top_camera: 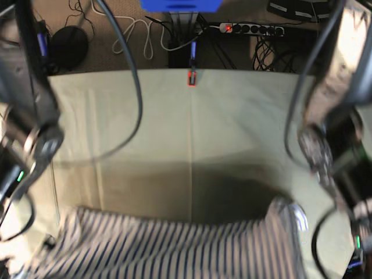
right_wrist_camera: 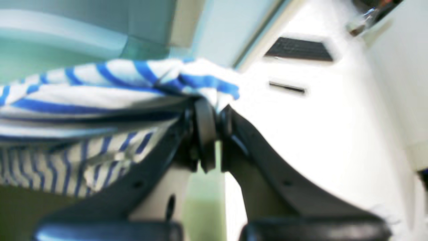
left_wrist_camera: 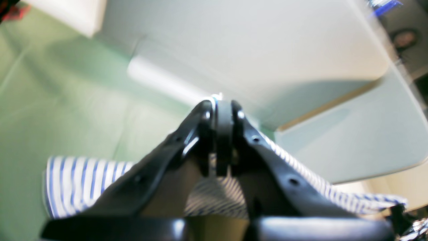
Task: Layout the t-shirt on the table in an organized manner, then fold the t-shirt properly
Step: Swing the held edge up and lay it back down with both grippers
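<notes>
Across the lower base view, from left to right: striped t-shirt (top_camera: 174, 250) stretched taut above the table (top_camera: 192, 133), presumably lifted and spread wide so as to lay down flat. At right, right gripper clamped shut on a bunched edge of cloth; at left, left gripper likewise pinched closed on a thin fold. Hidden or unclear: gripper tips themselves in the base view, lower shirt cut off by the frame, sleeves and neck not identifiable, both wrist views blurred.
</notes>
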You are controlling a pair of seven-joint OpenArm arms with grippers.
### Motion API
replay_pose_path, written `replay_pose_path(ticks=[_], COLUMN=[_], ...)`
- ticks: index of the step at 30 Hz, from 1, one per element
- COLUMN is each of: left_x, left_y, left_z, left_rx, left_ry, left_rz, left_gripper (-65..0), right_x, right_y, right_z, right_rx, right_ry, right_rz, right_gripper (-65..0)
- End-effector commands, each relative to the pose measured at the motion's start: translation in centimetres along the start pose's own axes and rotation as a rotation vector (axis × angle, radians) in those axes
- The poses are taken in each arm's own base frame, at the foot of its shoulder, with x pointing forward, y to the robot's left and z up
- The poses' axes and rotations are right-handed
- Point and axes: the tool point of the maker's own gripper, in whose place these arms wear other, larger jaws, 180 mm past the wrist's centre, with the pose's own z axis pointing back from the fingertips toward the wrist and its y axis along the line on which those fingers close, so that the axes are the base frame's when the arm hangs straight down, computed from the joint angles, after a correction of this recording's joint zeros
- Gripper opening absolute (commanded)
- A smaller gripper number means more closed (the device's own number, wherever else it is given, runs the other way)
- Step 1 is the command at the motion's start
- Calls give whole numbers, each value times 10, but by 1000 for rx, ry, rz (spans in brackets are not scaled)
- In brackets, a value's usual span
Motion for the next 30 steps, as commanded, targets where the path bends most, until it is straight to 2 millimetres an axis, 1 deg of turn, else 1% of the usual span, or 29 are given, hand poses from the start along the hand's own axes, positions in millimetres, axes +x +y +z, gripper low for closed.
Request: replay_pose_path(ticks=[1,2,3,4,5,7,8,9,11,13,14,15,17,19,20,23,24,26,27,28,30], left_x=[43,59,71,81,90,95,99,96,79,69,61,46,15,-20,-36,-78,-89,-117,-135,-149,-184], left_y=[-28,-45,-57,-67,-73,-77,-77,-73,-57,-40,-34,-23,-4,31,49,106,123,154,169,179,200], left_z=[1,-2,-2,-1,2,4,7,9,12,25,31,37,47,66,77,117,129,159,174,185,211], left_rx=[-54,-80,-99,-114,-125,-132,-129,-122,-94,-58,-52,-45,-24,28,57,143,168,224,254,278,330], left_ry=[-98,-124,-146,-163,-178,-189,-203,-204,-191,-187,-171,-147,-98,-62,-47,-19,-15,10,35,52,109], left_rz=[-23,-39,-51,-64,-65,-70,-78,-84,-95,-129,-138,-142,-147,-119,-95,20,60,134,170,196,256], left_gripper=[-649,-649,-649,-649,-649,-649,-649,-649,-649,-649,-649,-649,-649,-649,-649,-649,-649,-649,-649,-649,-649], right_x=[50,67,78,86,91,94,85,71,36,-3,-22,-45,-81,-119,-135,-183,-196,-223,-236,-248,-264], right_y=[-27,-36,-42,-45,-49,-55,-54,-50,-42,-25,-15,-5,20,39,45,71,76,87,92,97,106], right_z=[9,13,16,18,22,28,29,28,29,33,37,41,49,63,70,98,106,124,132,138,151], right_rx=[-53,-66,-77,-82,-95,-119,-123,-122,-125,-98,-78,-54,-1,37,49,109,125,160,176,191,215], right_ry=[-124,-155,-176,-189,-201,-215,-203,-179,-128,-88,-73,-53,-16,33,56,119,139,184,210,233,244], right_rz=[-16,-24,-29,-32,-31,-23,-24,-13,17,27,32,32,20,16,23,10,6,-4,-10,-11,-30], right_gripper=[-650,-650,-650,-650,-650,-650,-650,-650,-650,-650,-650,-650,-650,-650,-650,-650,-650,-650,-650,-650,-650])
